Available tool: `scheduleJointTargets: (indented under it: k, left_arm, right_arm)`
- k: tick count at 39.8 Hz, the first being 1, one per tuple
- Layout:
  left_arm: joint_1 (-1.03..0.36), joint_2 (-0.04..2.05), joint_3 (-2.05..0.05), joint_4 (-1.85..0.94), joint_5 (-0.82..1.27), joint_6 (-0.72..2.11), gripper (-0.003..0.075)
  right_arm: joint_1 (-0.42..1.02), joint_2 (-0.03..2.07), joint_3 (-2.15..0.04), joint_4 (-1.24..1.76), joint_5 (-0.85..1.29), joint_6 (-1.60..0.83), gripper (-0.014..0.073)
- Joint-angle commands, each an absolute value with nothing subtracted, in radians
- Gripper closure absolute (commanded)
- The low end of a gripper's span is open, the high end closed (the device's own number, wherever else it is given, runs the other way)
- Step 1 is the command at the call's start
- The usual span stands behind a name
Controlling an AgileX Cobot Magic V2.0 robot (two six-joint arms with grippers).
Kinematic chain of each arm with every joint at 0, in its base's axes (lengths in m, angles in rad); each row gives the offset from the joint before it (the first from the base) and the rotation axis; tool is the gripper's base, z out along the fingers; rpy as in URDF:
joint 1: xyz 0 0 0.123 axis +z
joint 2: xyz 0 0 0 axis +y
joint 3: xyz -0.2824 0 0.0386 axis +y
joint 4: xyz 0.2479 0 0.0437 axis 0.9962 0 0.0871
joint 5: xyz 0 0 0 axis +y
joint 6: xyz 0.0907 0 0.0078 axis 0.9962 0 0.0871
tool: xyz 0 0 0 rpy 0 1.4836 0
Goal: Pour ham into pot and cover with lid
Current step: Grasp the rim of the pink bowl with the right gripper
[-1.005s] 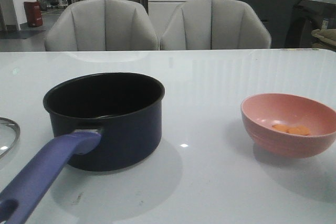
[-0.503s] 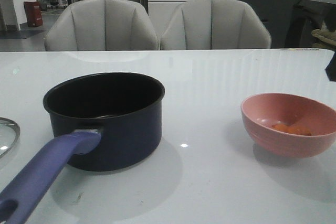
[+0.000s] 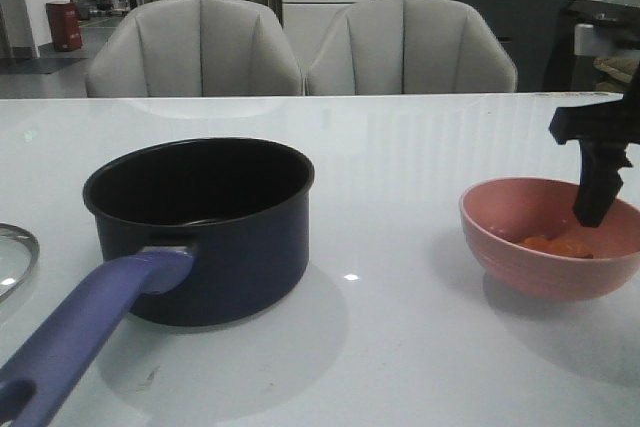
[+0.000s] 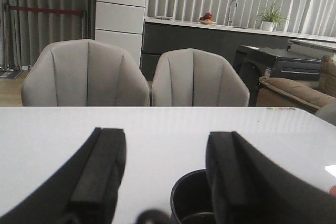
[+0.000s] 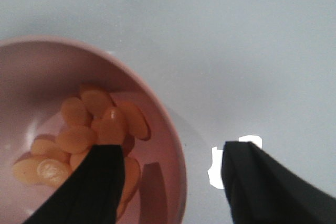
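The dark navy pot (image 3: 205, 222) stands left of centre with its purple-blue handle (image 3: 85, 332) pointing toward the near left. A pink bowl (image 3: 520, 252) at the right holds several orange-pink ham slices (image 3: 558, 245), which also show in the right wrist view (image 5: 86, 124). My right gripper (image 3: 592, 209) hangs over the bowl's right side. In its wrist view it (image 5: 170, 182) is open, one finger over the ham and the other outside the bowl's rim (image 5: 176, 153). My left gripper (image 4: 165, 174) is open and empty, with the pot (image 4: 191, 200) beyond it. Only the lid's steel rim (image 3: 20, 247) shows, at the far left.
Two grey chairs (image 3: 195, 47) stand behind the table's far edge. The white tabletop (image 3: 400, 197) lies bare between pot and bowl. A dark counter (image 3: 600, 37) stands at the back right.
My right gripper has come into the front view from the right edge and lowered over the right side of the pink bowl. Pot, bowl and lid have not moved.
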State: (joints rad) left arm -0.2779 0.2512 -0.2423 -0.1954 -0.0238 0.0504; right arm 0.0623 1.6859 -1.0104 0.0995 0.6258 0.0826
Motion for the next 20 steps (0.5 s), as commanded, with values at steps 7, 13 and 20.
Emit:
scheduleJointTargets:
  k: [7,13,20]
  left_arm:
    - [-0.286,0.258,-0.271,-0.196,-0.106,0.049,0.0326]
    - [-0.286,0.258,-0.271,-0.196,-0.106,0.049,0.0327]
    - [-0.286,0.258,-0.271,-0.196,-0.106,0.049,0.0327]
  right_arm:
    - [0.055,1.712,-1.052,0.108,0.581,0.066,0.0452]
    - [0.055,1.704,-1.052,0.107,0.572,0.058,0.0449]
    - [0.055,1.648,-1.052,0.149,0.532,0.045,0.0454]
